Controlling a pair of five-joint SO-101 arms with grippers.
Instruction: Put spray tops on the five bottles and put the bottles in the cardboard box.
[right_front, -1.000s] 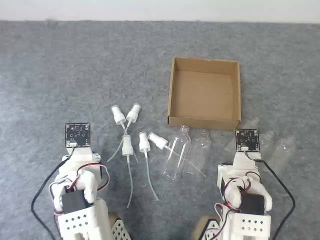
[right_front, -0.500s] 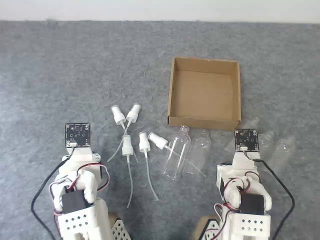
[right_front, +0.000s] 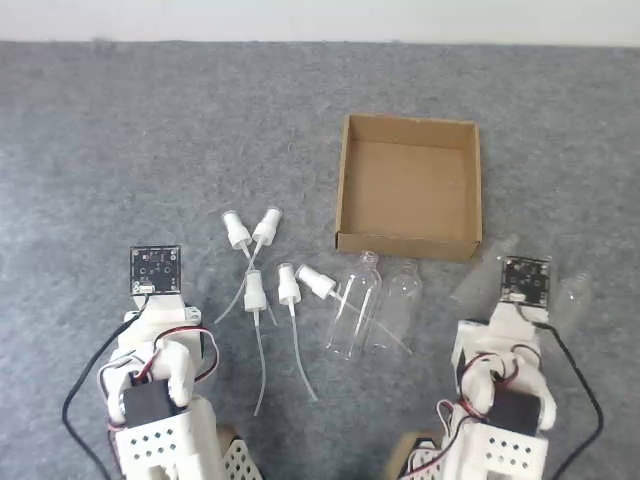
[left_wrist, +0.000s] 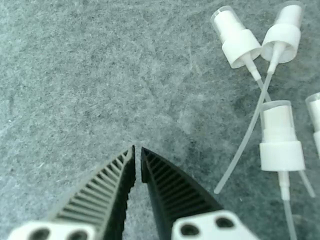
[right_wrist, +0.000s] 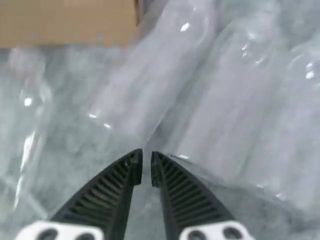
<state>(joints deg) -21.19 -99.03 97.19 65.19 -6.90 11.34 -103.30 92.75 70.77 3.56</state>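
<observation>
1. Now our left pincer and right pincer are both pressed together, empty.
2. We should spread the right pincer wide before straddling a bottle lying beside the cardboard box.
3. We find the spray tops near the left pincer.

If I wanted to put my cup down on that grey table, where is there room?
The widest bare patch lies left of the cardboard box, beyond the spray tops. A bare strip also runs behind the box. It is crowded in front of the box, where spray tops and bottles lie close together.
</observation>
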